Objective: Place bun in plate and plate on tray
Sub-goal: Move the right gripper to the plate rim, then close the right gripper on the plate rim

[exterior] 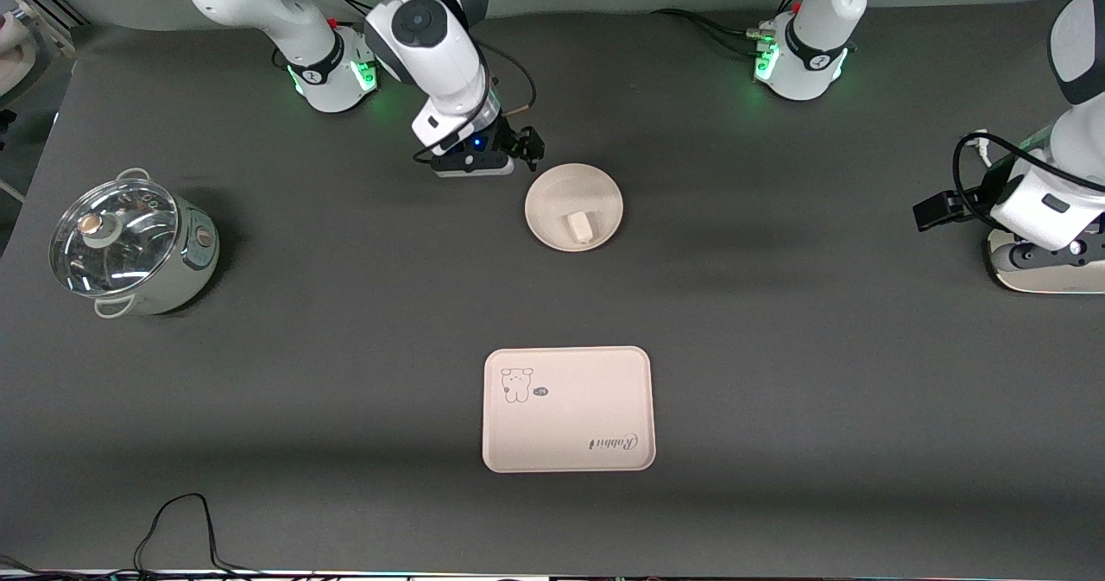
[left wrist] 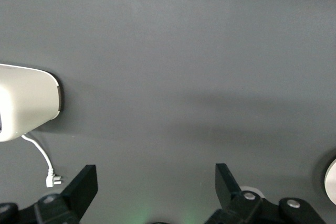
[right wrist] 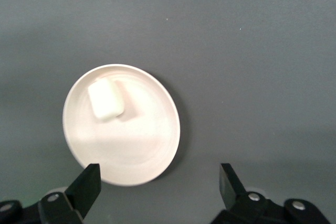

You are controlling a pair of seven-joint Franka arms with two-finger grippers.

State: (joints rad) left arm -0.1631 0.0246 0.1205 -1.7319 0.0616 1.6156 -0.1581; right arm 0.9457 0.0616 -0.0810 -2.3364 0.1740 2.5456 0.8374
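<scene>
So my right gripper (right wrist: 157,187) is hanging in the air with its fingers (right wrist: 86,184) spread wide and nothing between them, sitting over the dark table (exterior: 777,348) just by the rim of the plate (exterior: 552,186) on the robot-base side. From its wrist cam I'm looking down at the plate with one fingertip over its rim.

The bun (exterior: 581,226) is already lying in the plate, a bit off-center toward the edge nearest the front camera. Small off-white lump, lying flat.

The tray (exterior: 567,409) is on the table nearer to the front camera than the plate, well apart from it. Nothing sits on it, just the little cartoon animal print and the "Rabbit" script.

My left gripper (left wrist: 155,184) is waiting at the left arm's end of the table, jaws wide apart too and holding nothing, above bare table next to a white appliance (exterior: 1049,274) with a cord (left wrist: 39,153).

Over at the right arm's end there's a small pot (exterior: 134,249) with a glass lid (exterior: 112,236).
</scene>
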